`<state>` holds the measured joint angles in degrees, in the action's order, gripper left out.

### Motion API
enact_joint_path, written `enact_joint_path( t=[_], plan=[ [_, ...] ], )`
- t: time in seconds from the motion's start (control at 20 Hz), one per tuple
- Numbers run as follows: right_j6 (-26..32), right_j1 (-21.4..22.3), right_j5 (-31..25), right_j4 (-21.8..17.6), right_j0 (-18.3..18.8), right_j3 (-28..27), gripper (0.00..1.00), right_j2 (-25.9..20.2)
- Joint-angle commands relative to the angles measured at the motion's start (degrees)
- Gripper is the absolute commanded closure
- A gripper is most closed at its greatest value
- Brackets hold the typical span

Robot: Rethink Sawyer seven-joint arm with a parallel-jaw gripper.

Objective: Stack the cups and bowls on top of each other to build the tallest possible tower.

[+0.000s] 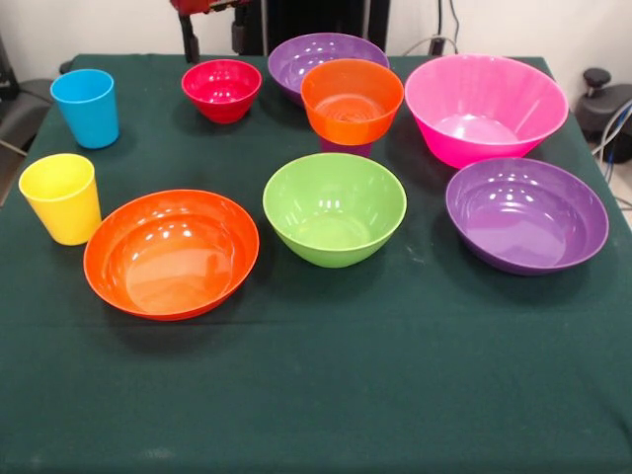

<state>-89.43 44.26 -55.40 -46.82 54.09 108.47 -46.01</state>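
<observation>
Here, a dark green tablecloth [326,395] meets a white wall [99,25].

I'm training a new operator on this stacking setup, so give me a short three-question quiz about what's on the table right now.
1. True or false: the small orange bowl sits on top of a purple cup.
2. Which bowl is nearest the yellow cup? A) pink bowl B) wide orange bowl C) green bowl
3. How many purple bowls stand on the green tablecloth?

Key: 1 true; 2 B; 3 two, one at the back and one in front of the pink bowl.
</observation>
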Motion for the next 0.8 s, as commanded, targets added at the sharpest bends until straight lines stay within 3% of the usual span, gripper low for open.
enact_joint_path(
  t=[0.05, 0.8],
  plan=[
    [16.62, 2.34, 5.79, -4.63, 2.40, 3.60, 0.00, -3.43],
    [15.74, 3.09, 2.70, -4.13, 2.02, 1.84, 0.00, -4.39]
  ],
)
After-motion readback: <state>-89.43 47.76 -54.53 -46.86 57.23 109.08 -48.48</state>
